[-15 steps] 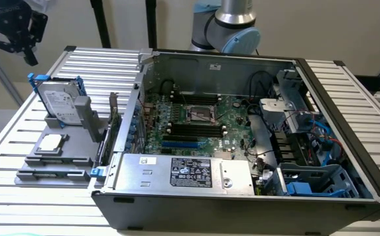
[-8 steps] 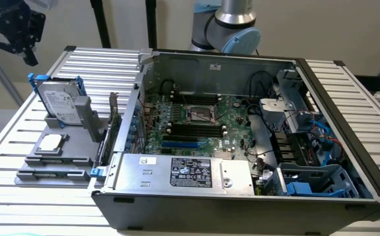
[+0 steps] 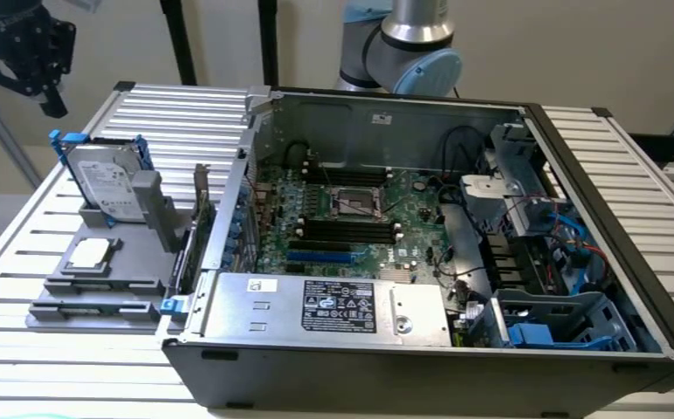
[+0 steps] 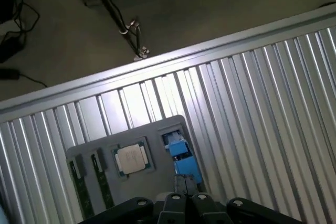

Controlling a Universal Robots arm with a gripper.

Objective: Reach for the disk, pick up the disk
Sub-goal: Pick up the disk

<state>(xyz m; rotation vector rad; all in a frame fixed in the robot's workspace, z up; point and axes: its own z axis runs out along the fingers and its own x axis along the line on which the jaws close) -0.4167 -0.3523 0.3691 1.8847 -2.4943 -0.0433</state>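
Note:
The disk (image 3: 106,181) stands on edge in a grey holder (image 3: 104,288) on the ribbed table, at the exterior view's left. It is silver-grey with a white label and a bright blue bracket around it. My gripper (image 3: 48,92) hangs high above and somewhat behind it, well apart from it. In the wrist view the disk's blue bracket (image 4: 181,153) shows edge-on just ahead of my gripper (image 4: 186,184), whose two dark fingertips sit together, shut and holding nothing.
A small square processor chip (image 3: 90,253) (image 4: 131,158) lies flat in the same holder, beside memory sticks (image 4: 100,187). An open computer case (image 3: 430,218) takes up the middle and right of the table (image 3: 34,218). A black stand pole (image 4: 113,11) rises beyond the table edge.

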